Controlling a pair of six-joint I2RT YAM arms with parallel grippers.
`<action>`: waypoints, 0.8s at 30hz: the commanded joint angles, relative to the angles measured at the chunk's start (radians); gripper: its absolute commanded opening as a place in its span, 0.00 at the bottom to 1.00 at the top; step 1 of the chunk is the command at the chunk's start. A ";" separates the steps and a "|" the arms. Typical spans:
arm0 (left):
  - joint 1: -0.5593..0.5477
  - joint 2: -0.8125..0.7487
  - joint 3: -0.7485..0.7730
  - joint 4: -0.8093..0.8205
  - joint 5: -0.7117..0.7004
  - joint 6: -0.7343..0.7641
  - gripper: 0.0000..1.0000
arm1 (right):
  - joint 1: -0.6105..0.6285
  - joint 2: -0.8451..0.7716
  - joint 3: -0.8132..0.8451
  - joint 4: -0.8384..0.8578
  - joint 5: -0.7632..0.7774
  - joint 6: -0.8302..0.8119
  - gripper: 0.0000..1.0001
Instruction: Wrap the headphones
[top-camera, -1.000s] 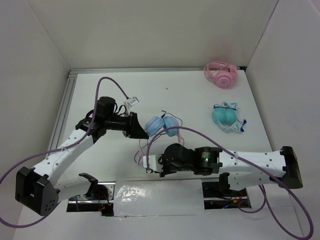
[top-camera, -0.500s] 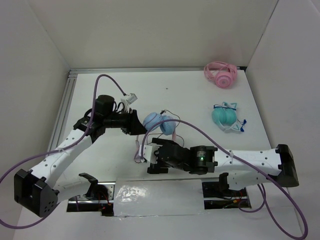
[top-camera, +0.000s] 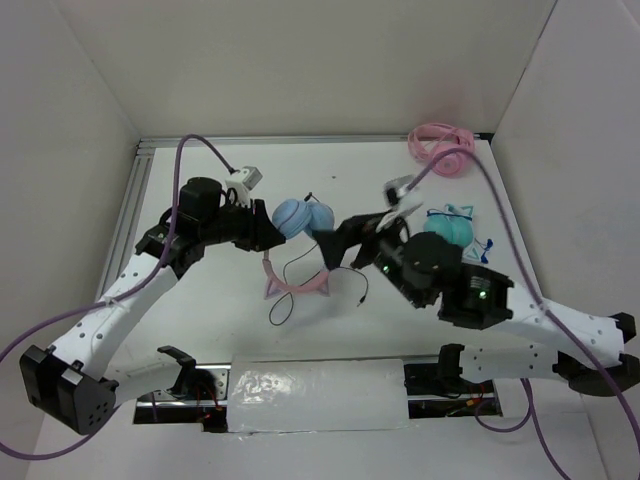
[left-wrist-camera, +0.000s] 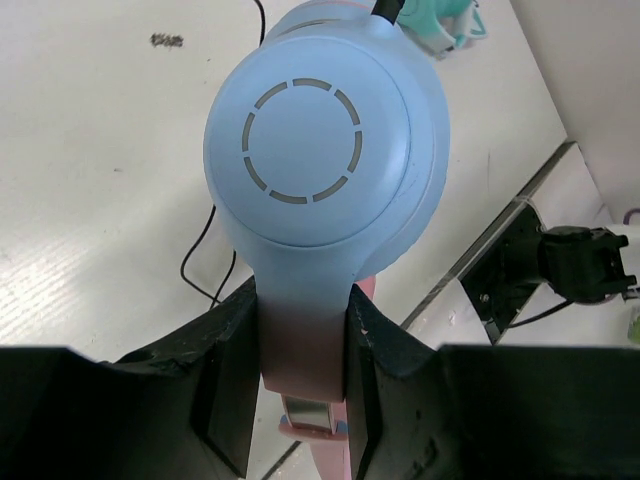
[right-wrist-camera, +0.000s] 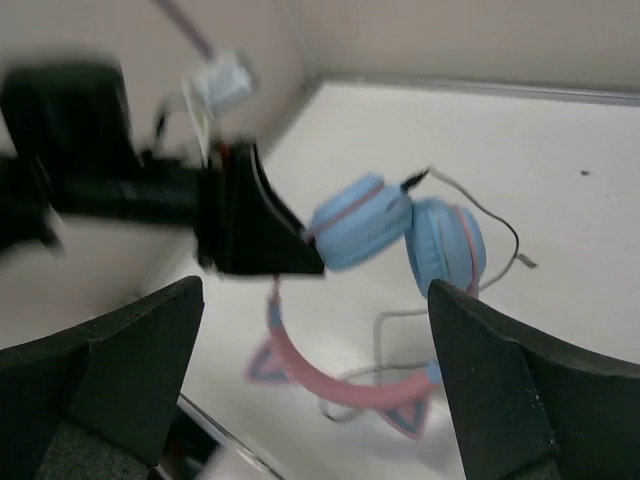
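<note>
headphones (top-camera: 303, 216) mid-table (top-camera: 380, 170), blue cups raised, pink headband and thin black cable hanging below, teal headphones (top-camera: 450, 228) and all-pink headphones (top-camera: 440, 150) well apart at far right, left gripper (left-wrist-camera: 300, 320) clamped on band under one cup, right gripper (right-wrist-camera: 315, 300) near cups, jaws wide apart, empty

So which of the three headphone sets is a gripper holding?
The light blue-cupped headphones with the pink cat-ear headband, clamped in the left gripper; the all-pink headphones and the teal headphones lie free farther right.
</note>
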 joint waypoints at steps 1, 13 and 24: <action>-0.002 -0.075 0.006 0.045 -0.040 -0.065 0.00 | -0.023 0.009 0.155 -0.180 0.162 0.441 1.00; -0.004 -0.183 0.035 -0.020 -0.106 -0.108 0.00 | -0.020 0.097 0.252 -0.260 0.136 0.432 1.00; -0.004 -0.240 0.035 -0.012 -0.092 -0.107 0.00 | -0.040 0.028 0.169 -0.163 0.084 0.365 1.00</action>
